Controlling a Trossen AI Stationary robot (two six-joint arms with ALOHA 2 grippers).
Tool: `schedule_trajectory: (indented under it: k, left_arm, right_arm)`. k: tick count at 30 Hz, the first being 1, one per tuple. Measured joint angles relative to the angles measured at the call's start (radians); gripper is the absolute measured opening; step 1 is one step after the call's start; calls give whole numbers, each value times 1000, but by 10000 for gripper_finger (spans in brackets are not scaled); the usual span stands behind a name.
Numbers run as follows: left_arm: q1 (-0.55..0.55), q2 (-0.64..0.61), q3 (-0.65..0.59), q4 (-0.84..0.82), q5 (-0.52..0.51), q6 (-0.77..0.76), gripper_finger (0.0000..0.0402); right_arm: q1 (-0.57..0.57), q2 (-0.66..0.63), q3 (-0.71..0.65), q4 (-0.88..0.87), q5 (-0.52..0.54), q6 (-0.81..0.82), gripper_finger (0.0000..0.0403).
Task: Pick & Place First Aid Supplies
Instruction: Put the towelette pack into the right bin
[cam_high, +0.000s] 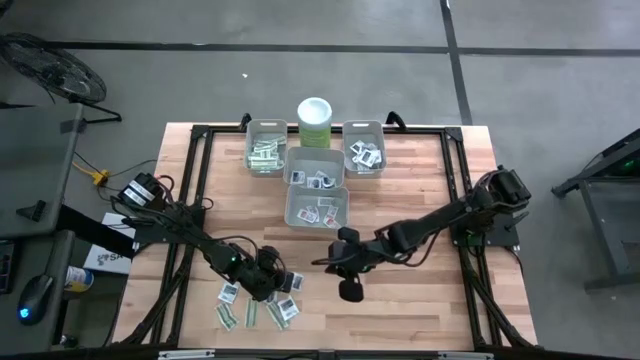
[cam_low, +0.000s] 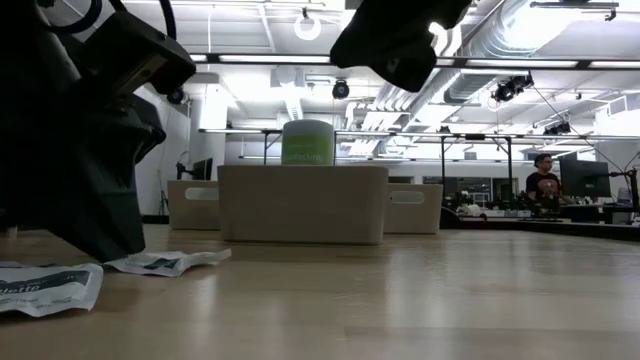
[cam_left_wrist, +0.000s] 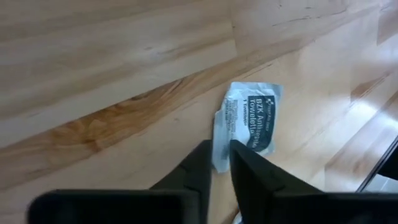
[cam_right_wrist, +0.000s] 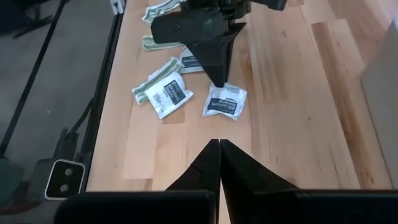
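Four grey bins (cam_high: 317, 205) and one green canister (cam_high: 315, 120) stand at the bench's far side; I count roughly seven loose packets near the front-left edge. My left gripper (cam_left_wrist: 221, 163) has its fingers closing on a white antiseptic-towelette packet (cam_left_wrist: 247, 121) lying flat on the bench, so I judge the pick still under way. My right gripper (cam_right_wrist: 220, 163), fingers closed and empty, hangs mid-bench.

The high view looks straight down on the whole surface (cam_high: 420, 200). The low view sits at surface height, facing 12 o'clock toward the bins (cam_low: 302, 204). Each wrist view looks close down; both share one antiseptic towelette packet (cam_left_wrist: 249, 121), seen farther off from the right (cam_right_wrist: 225, 101).
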Motion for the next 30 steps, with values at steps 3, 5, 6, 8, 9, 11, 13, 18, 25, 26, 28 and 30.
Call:
schedule_trajectory:
  k: [3,5,6,8,9,11,13,18,25,26,28,30]
  left_arm:
    - [0,0,0,-1,-8,1,27]
    - [0,0,0,0,-11,12,8]
    - [0,0,0,2,-16,19,5]
    - [0,0,0,4,-19,36,4]
    - [0,0,0,7,-21,44,3]
    - [0,-7,0,11,-24,71,2]
    - [1,-23,-2,8,-31,98,1]
    - [3,-79,-4,1,-93,185,1]
    - [2,-135,-2,9,-115,298,0]
    - [1,-140,-2,9,-116,306,0]
    - [1,-147,-1,13,-123,318,0]
    - [1,-147,-1,10,-123,318,0]
  right_arm:
    - [14,0,0,0,35,28,0]
    - [23,0,0,0,47,46,0]
    - [27,0,0,0,54,51,0]
    - [35,0,0,-3,70,69,0]
    - [39,0,0,-6,72,72,0]
    - [45,0,0,-11,73,72,0]
    - [49,0,0,-15,74,87,0]
    - [50,0,0,-15,73,94,0]
    - [49,0,0,-2,78,93,0]
    - [49,0,0,-2,82,92,0]
    - [47,0,0,0,89,91,0]
    - [46,0,0,1,90,89,0]
